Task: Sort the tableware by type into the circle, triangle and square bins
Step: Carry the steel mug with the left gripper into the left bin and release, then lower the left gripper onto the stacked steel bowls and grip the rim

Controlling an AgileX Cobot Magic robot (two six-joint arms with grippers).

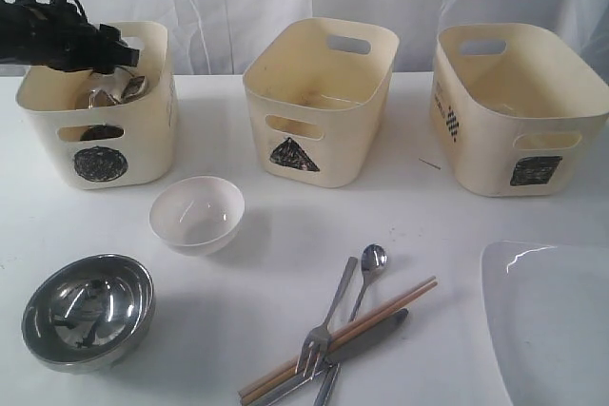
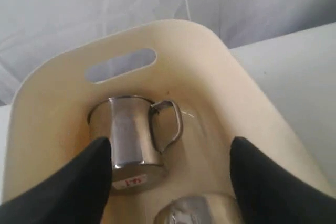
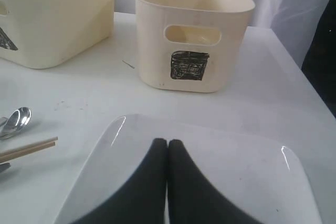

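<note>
Steel bowl: the steel bowl (image 1: 88,311) sits at the near left on the table, upright and unsorted.
Cutlery: the fork (image 1: 324,330), spoon (image 1: 373,259), knife (image 1: 376,332) and chopsticks (image 1: 381,306) lie crossed in one heap, touching one another.
Plate: the plate (image 1: 552,320) lies at the near right and runs out of view.
Right claw: the right gripper (image 3: 168,145) hangs over the plate with its fingers pressed together, holding nothing.
White bowl: the white bowl (image 1: 197,213) stands between the steel bowl and the bins.
Bins: the circle bin (image 1: 57,125), triangle bin (image 1: 324,121) and square bin (image 1: 495,121) stand in a row, well apart.
Left claw: the left gripper (image 2: 170,140) is over the circle bin with its fingers spread wide, gripping nothing.
Mug: the mug (image 2: 128,129) rests inside the circle bin, close by one finger, with another steel piece (image 2: 194,208) just beside it.
Step in hand: this looks like the release of the mug. It would go best with a straight lift, fingers kept wide, so that neither the mug handle nor the bin rim is caught.
Markings: a black circle (image 1: 98,163), triangle (image 1: 293,155) and square (image 1: 535,170) mark the bin fronts.
Writing: a white sticker (image 2: 128,182) on the mug carries small red characters, too blurred to read for sure. No brand name shows.
</note>
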